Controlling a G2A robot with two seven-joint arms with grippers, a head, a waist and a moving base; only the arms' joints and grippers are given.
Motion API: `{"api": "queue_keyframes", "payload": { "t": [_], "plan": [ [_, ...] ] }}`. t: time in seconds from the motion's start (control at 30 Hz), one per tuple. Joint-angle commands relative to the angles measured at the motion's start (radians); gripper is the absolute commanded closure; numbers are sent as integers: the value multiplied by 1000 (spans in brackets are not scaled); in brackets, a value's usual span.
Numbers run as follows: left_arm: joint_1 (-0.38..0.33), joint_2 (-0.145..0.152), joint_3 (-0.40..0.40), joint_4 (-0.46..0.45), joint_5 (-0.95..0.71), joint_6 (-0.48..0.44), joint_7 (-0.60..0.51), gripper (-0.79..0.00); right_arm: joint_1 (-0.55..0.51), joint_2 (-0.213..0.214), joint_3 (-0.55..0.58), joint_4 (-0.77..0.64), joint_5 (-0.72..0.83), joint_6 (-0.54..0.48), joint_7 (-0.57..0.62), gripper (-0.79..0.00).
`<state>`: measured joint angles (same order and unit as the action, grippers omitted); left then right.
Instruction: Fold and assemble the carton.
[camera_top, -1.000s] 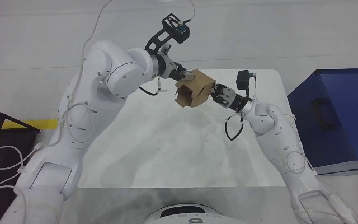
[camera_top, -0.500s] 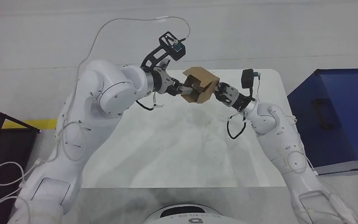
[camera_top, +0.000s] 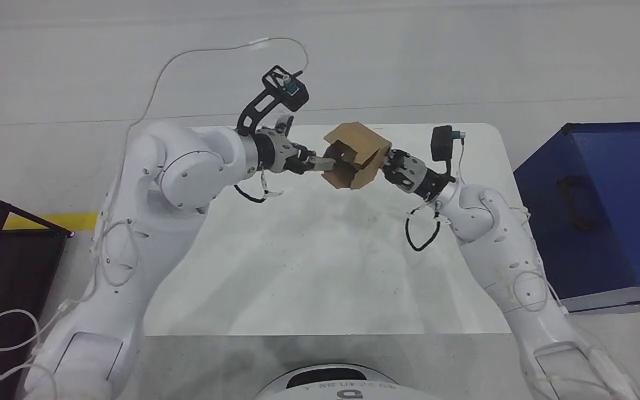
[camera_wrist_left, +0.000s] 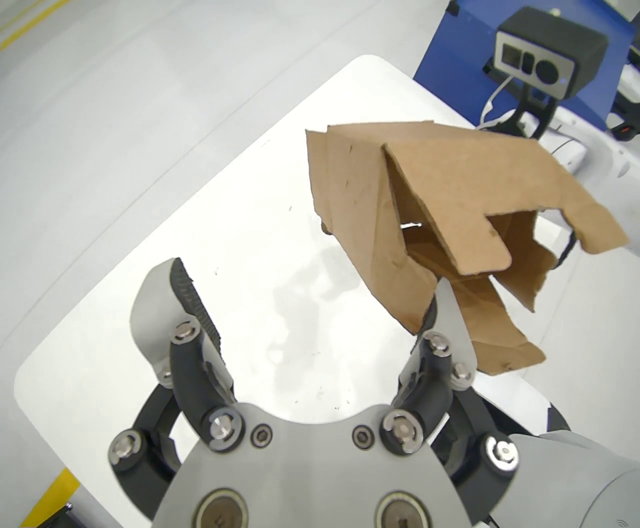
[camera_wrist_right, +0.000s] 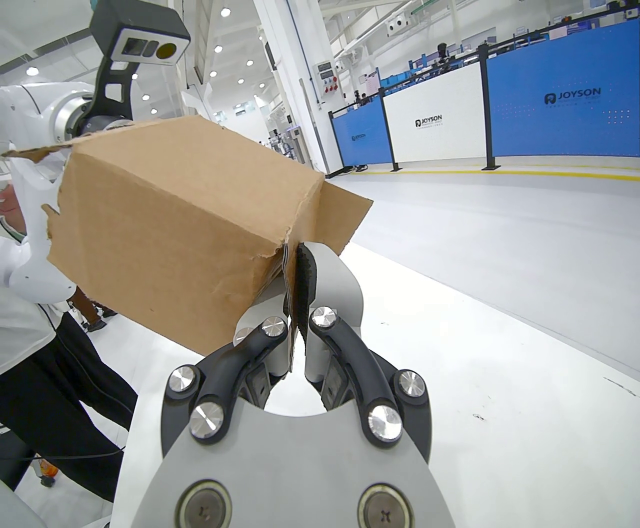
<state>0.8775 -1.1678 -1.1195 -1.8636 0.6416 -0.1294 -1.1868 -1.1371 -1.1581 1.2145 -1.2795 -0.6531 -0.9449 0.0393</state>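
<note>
The station is showing one carton (camera_top: 356, 155) at the upper centre of the frame, two grippers, namely one left gripper (camera_top: 322, 160) and one right gripper (camera_top: 387, 166), one white table (camera_top: 330, 270), and one blue bin (camera_top: 590, 200) at the right edge.

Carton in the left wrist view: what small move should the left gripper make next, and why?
Probably ease the left gripper forward so its open fingers close on the lower loose flap. The right gripper holds the carton above the table, one left finger touches its edge, and the flaps hang unfolded.

Glossy white arms (camera_top: 190, 175), black linkages (camera_wrist_left: 187, 360), silver fingers (camera_wrist_left: 150, 310)
</note>
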Motion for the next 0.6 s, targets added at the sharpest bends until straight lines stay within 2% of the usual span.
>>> {"api": "queue_keyframes", "payload": {
  "t": [0.0, 0.03, 0.13, 0.3, 0.57],
  "plan": [
    [15, 4, -26, 9, -56, -14, 7, -453, -3, 1, 3, -2, -2, -4, -2, 0],
    [20, 6, -41, 14, -74, -22, 7, -382, -4, 1, 5, -2, -4, -6, -3, 0],
    [39, 13, -74, 27, -101, -30, 10, -342, -7, 2, 7, -4, -4, -13, -6, 0],
    [49, 19, -98, 58, -147, -40, 26, -336, -8, 2, 6, -14, -15, -25, -7, 0],
    [16, 18, -91, 147, -388, -134, -2, -342, -5, 3, 3, -18, 2, -52, 9, 0]
  ]
}}
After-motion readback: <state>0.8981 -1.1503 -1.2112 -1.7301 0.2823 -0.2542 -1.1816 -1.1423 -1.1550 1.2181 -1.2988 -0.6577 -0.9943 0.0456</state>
